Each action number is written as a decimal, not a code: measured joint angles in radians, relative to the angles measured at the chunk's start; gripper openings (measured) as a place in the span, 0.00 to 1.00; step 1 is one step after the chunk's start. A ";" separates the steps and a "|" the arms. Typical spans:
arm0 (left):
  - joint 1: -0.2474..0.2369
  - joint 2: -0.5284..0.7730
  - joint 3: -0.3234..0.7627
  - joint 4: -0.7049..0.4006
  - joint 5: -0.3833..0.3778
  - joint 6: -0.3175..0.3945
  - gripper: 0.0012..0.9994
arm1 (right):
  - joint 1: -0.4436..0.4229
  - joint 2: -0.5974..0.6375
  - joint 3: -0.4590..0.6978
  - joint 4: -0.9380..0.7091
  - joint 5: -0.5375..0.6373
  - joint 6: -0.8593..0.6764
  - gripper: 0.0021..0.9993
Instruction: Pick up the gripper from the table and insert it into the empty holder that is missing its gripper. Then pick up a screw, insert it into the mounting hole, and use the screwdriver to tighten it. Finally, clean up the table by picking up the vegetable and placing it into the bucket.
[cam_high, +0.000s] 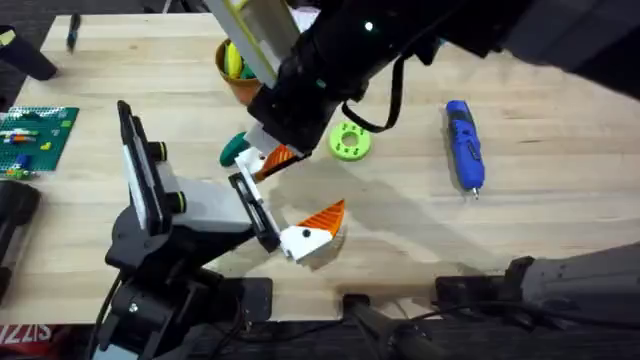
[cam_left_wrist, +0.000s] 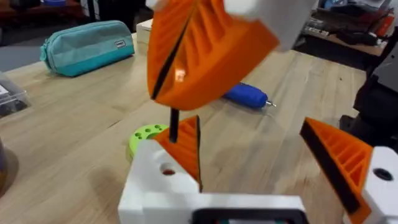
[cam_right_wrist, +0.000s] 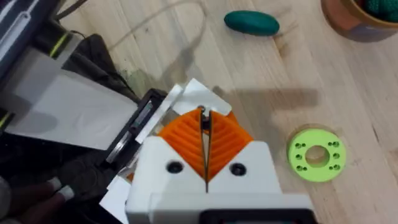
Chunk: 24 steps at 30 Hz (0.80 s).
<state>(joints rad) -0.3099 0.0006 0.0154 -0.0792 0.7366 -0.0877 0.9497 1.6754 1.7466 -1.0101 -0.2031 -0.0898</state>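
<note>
right arm over the holder, pads pinched on something thin

overhead: right gripper (cam_high: 268, 160) above the holder (cam_high: 200, 205); vegetable (cam_high: 236, 149) beside it, bucket (cam_high: 235, 72) behind, screwdriver (cam_high: 464, 143) far right.
left wrist: left gripper (cam_left_wrist: 273, 165) pads apart.
right wrist: jaws together on a thin dark piece; the gripper is in plain view.

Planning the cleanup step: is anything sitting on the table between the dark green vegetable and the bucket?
Nothing visible. In the right wrist view, the vegetable and the bucket have bare table between them. The lime-green disc lies off to the side. Overhead, the right arm hangs above that stretch.
</note>
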 joint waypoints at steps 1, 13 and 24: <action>0.000 0.000 0.000 0.000 0.000 0.000 0.99 | 0.000 0.000 0.000 0.000 0.000 0.000 0.01; 0.000 0.000 0.000 0.000 0.000 0.000 0.99 | 0.000 0.017 0.000 0.000 -0.009 0.000 0.01; 0.000 0.000 0.000 0.000 0.000 0.000 0.99 | 0.000 0.020 0.000 0.000 -0.023 0.000 0.01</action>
<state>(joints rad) -0.3099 0.0006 0.0154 -0.0793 0.7368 -0.0878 0.9501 1.6955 1.7470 -1.0102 -0.2261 -0.0898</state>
